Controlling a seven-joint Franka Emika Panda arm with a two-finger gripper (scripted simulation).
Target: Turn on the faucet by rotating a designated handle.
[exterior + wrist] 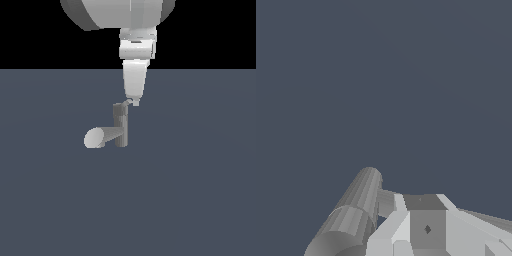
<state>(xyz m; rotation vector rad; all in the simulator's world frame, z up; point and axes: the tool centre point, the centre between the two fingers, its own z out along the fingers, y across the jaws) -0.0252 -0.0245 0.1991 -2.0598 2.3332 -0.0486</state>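
The end effector (133,101) sits just beside the faucet's (120,131) top cap, where the handle (129,102) juts toward it; I cannot tell its spread.

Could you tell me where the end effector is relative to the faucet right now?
In the exterior view, the end effector hangs down from above at the top of the faucet, on the post's right, opposite the spout that points left.
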